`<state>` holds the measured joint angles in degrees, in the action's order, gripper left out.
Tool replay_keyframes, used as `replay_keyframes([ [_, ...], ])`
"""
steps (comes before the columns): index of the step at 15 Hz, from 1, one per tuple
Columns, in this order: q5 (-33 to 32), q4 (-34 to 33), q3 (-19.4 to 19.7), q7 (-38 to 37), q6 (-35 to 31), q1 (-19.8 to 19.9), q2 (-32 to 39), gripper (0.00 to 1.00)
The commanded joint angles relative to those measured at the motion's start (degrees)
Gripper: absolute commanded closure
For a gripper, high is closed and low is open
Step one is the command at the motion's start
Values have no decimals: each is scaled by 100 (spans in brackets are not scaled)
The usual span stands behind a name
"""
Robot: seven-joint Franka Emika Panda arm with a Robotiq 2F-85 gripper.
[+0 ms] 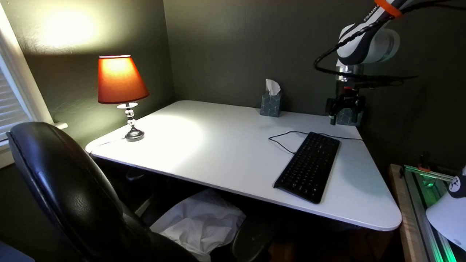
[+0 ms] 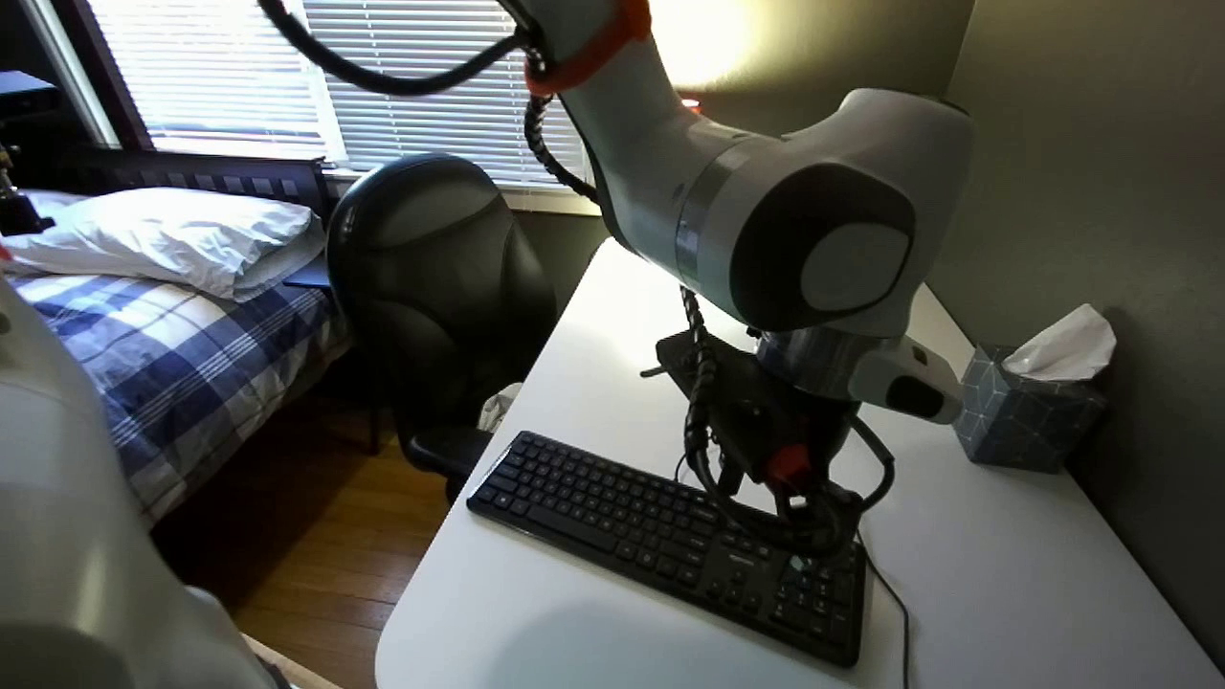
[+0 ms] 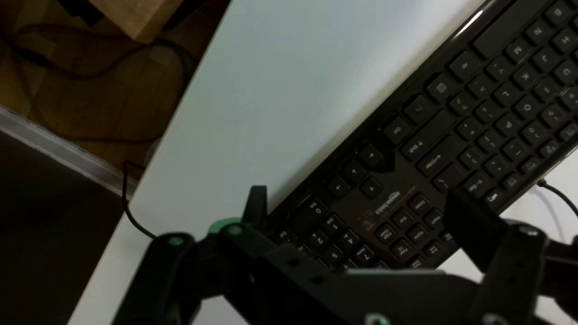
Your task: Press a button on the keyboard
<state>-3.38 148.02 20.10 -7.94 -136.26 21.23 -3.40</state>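
Observation:
The long black keyboard [image 1: 308, 167] lies flat on the white table in both exterior views [image 2: 612, 517]. In the wrist view it runs diagonally, and its arrow keys and part of its number pad show [image 3: 388, 180]. My gripper [image 3: 361, 203] is open and empty, its two dark fingers wide apart around the number-pad end as seen from above. In an exterior view the gripper [image 1: 344, 118] hangs clearly above the table, near the keyboard's far end and not touching it. It also shows in an exterior view [image 2: 813, 541], where cables and the arm hide its fingertips.
A tissue box [image 1: 270, 104] stands against the wall, also seen in an exterior view [image 2: 1029, 421]. A second patterned box [image 1: 350, 117] is partly behind the gripper. A red lamp [image 1: 122, 82] stands on the table [image 1: 225, 145]. A black chair [image 2: 440, 277] is beside it. The keyboard cable [image 2: 900, 598] trails off.

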Motion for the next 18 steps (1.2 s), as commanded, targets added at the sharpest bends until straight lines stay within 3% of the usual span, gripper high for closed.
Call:
replay_keyframes([
  [1, -504, 560, -32, -51, -236, 52, -742, 0],
  [8, -1153, 1082, -259, -40, -311, 218, -1671, 0],
  [11, -1227, 1240, -371, -24, -268, 290, -2030, 0],
  [12, -1113, 911, -374, 73, -160, 233, -1858, 0],
  [14, -1109, 927, -420, 76, -169, 254, -2033, 0],
  [15, -1228, 1265, -475, -8, -285, 332, -2345, 0],
  [18, -1028, 970, -497, 41, -157, 271, -2073, 0],
])
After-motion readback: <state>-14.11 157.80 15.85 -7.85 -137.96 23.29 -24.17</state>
